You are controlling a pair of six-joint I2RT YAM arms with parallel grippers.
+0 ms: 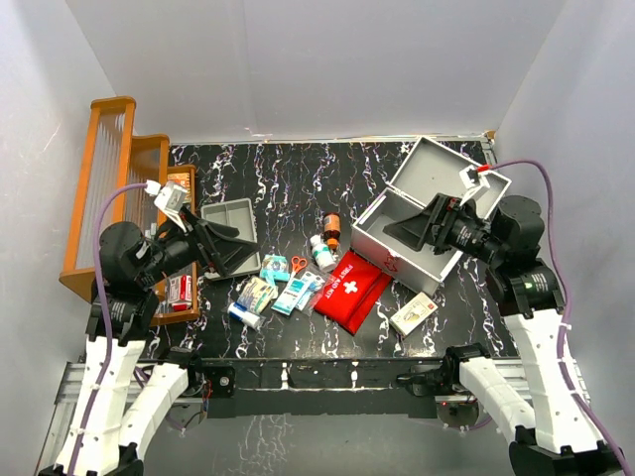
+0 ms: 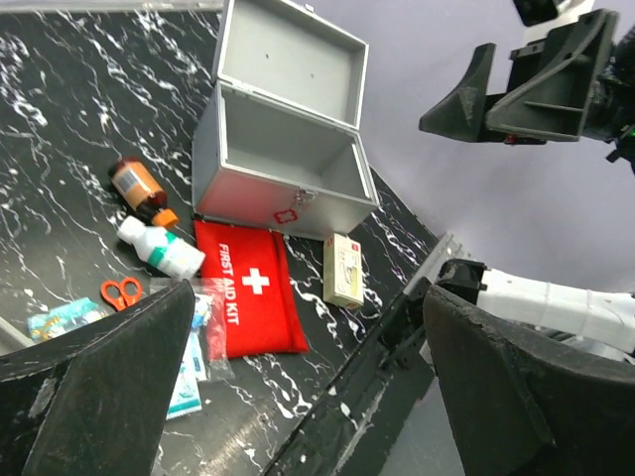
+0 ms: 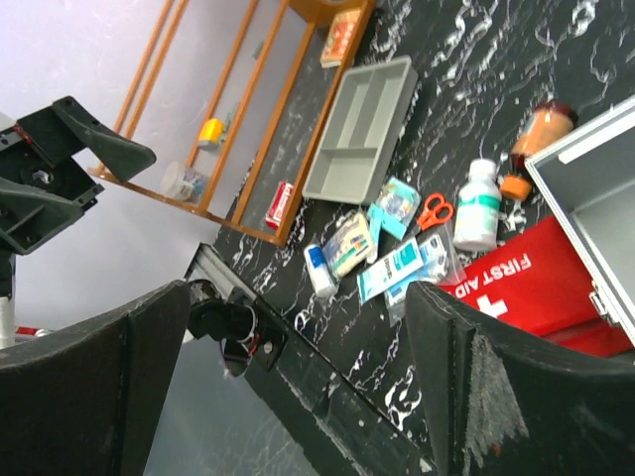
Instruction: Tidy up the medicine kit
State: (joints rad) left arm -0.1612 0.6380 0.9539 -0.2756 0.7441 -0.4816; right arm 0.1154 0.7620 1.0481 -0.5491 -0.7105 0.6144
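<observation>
Packing not started: medicine kit (image 1: pixel 397 253) stands open and empty on the worktop's right, left fingers (image 2: pixel 109 387) and right fingers (image 3: pixel 89 387) are spread, holding nothing, and next should grab a loose item like the red pouch (image 1: pixel 349 288).

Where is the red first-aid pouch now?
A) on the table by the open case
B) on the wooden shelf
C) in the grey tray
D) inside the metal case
A: the red pouch lies flat on the table before the open medicine kit.
</observation>
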